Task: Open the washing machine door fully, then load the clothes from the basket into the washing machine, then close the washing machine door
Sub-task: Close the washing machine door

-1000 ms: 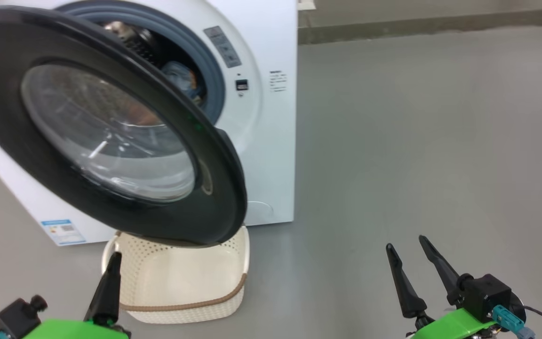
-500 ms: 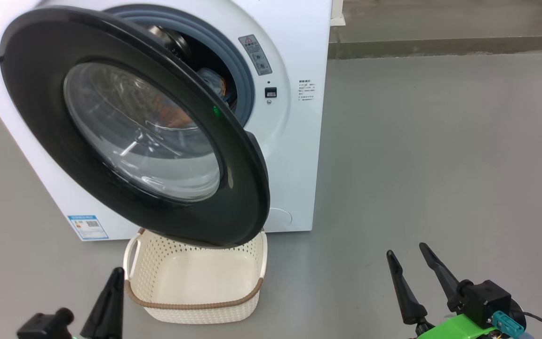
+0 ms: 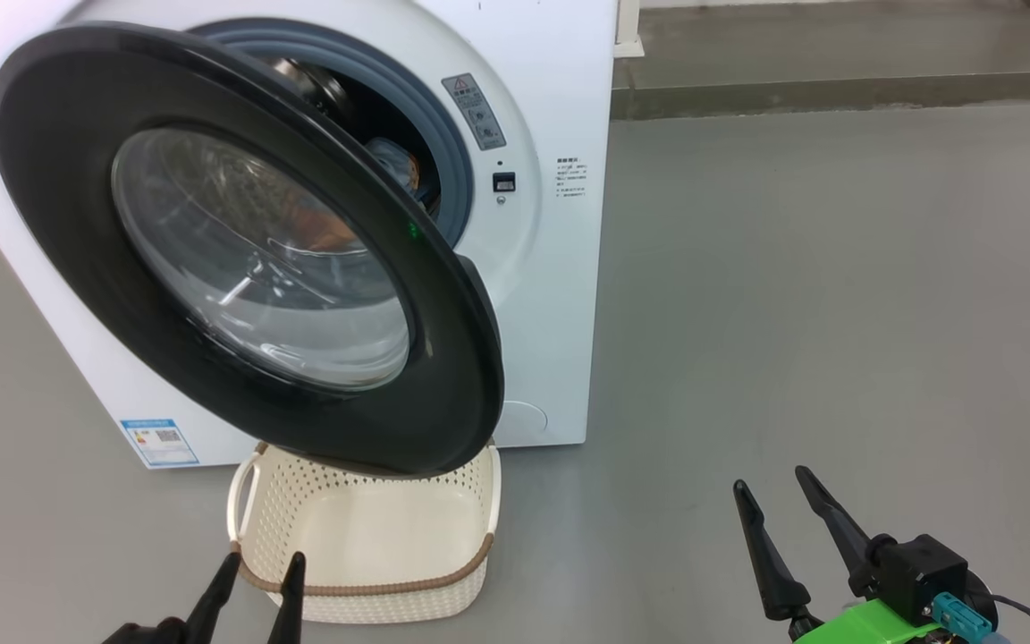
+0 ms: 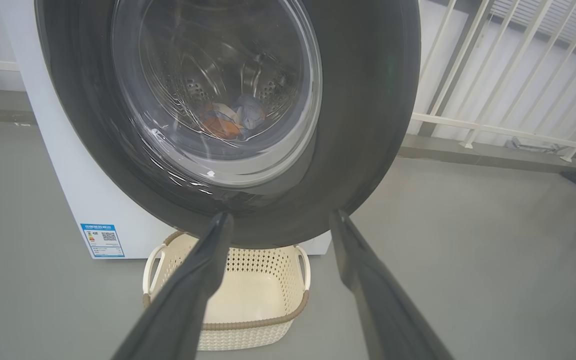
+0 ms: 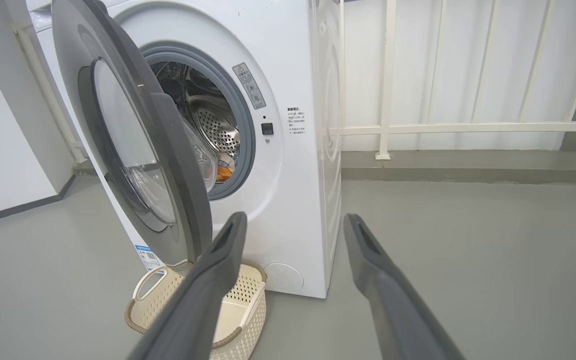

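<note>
Head view: I am holding the left gripper and the right gripper low and near, both spread wide and carrying nothing. Just beyond the left one, the basket is sitting empty under the half-swung washing machine door. Farther back, the clothes are lying in the drum of the washing machine. I am judging closing to be the step in hand: pushing flat on the black rim at its free right edge, steadily, until it latches.
</note>
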`<state>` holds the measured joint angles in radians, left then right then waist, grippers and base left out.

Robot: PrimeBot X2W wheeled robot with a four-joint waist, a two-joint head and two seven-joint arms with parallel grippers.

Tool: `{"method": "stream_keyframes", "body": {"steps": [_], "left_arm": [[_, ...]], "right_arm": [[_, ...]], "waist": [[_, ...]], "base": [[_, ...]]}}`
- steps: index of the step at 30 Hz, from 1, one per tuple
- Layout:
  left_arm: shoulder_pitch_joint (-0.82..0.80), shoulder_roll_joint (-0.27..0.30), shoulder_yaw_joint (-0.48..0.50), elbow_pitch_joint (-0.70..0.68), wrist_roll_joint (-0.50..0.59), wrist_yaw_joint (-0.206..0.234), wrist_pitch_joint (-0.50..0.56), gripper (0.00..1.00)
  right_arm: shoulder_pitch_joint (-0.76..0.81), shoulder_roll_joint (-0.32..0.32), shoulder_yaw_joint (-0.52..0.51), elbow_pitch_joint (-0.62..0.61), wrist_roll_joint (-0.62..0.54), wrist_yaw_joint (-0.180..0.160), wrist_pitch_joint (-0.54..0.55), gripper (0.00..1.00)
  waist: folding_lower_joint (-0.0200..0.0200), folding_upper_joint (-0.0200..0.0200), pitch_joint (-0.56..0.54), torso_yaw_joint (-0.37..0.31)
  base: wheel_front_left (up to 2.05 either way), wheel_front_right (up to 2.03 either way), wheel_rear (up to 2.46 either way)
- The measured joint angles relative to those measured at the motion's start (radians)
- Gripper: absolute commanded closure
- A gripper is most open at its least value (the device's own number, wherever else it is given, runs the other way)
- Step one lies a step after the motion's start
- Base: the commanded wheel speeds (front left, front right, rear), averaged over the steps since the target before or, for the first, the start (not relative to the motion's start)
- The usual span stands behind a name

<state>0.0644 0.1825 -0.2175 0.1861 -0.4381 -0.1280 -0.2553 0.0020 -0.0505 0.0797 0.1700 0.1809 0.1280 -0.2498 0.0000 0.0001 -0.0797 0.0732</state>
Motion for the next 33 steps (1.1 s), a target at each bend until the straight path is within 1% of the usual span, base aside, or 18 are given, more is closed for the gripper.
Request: {"method": "stream_keyframes", "body": {"steps": [10, 14, 19, 22, 28, 33], "left_arm": [[0.000, -0.001, 0.000, 0.014, 0.002, 0.000, 0.000, 0.00], [0.000, -0.002, 0.001, 0.018, 0.005, 0.000, 0.000, 0.00], [0.000, -0.006, 0.004, 0.020, 0.008, 0.000, 0.000, 0.00], [0.000, -0.007, 0.004, 0.020, 0.012, 0.000, 0.000, 0.00], [0.000, -0.009, 0.004, 0.024, 0.012, 0.000, 0.000, 0.00], [0.000, -0.009, 0.004, 0.025, 0.012, 0.000, 0.000, 0.00]], "right_arm": [[0.000, 0.000, -0.006, 0.005, 0.000, 0.000, 0.000, 0.00], [0.000, 0.002, -0.046, 0.007, -0.001, 0.000, 0.000, 0.00], [0.000, 0.003, -0.124, 0.021, -0.014, 0.000, 0.000, 0.00], [0.000, 0.004, -0.147, 0.021, -0.014, 0.000, 0.000, 0.00], [0.000, 0.004, -0.166, 0.020, -0.014, 0.000, 0.000, 0.00], [0.000, 0.005, -0.155, 0.021, -0.014, 0.000, 0.000, 0.00]], "waist": [[0.0000, 0.0000, -0.006, -0.004], [0.0000, 0.0000, -0.007, -0.004], [0.0000, 0.0000, -0.008, -0.004], [0.0000, 0.0000, -0.008, -0.002], [0.0000, 0.0000, -0.009, 0.000], [0.0000, 0.0000, -0.010, 0.002]], "base": [[0.00, 0.00, 0.00], [0.00, 0.00, 0.00], [0.00, 0.00, 0.00], [0.00, 0.00, 0.00], [0.00, 0.00, 0.00], [0.00, 0.00, 0.00]]}}
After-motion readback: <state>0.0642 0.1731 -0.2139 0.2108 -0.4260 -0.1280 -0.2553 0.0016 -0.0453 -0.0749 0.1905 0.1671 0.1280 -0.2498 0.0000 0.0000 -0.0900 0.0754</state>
